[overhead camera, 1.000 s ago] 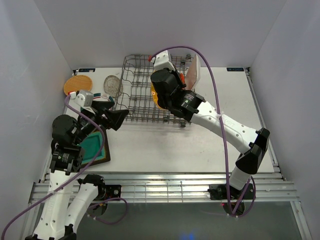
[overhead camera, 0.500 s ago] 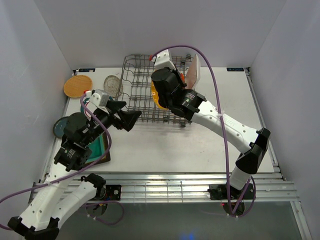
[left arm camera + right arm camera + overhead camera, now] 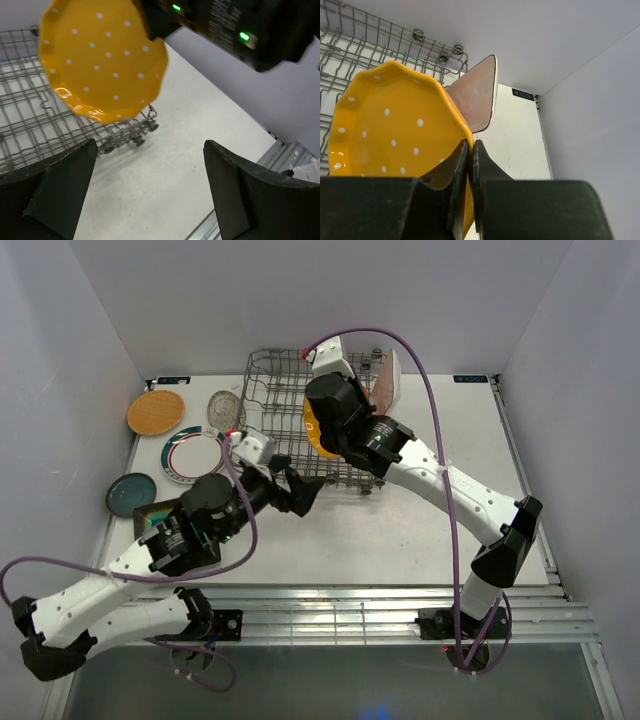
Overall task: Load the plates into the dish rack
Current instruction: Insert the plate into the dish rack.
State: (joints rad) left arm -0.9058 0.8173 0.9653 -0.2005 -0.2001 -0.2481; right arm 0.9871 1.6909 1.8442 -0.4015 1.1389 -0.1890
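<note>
Between the fingers of my right gripper [image 3: 469, 150], which were clamped tight on its scalloped rim, hung the yellow plate [image 3: 395, 120], on edge and tilted, over the near side of the rack [image 3: 268, 410]. From these views I could not tell whether its lower edge had met the tines. My left gripper [image 3: 147, 175] hovered high over the table [image 3: 450, 530] just in front of the rack, jaws spread wide with nothing between them, its camera looking up at that same plate. Beyond the yellow plate, a pink plate [image 3: 476, 92] stood on edge at the rack's far right end, and I took it to be loaded already. The rest of the rack's rows looked bare as far as I could see, though my right arm hid part of them. Left of the rack, flat on the table, lay the wood plate [image 3: 156, 411], the glass plate [image 3: 226, 410] just beside the rack, the green-rimmed plate [image 3: 193, 455], the teal plate [image 3: 132, 494] and, partly under my left arm, the square plate [image 3: 160, 518]. I judged the job to be early: one plate in, one on its way to a slot, at least five waiting, and any others out of my sight. The yellow plate needed seating between tines before I let go.
</note>
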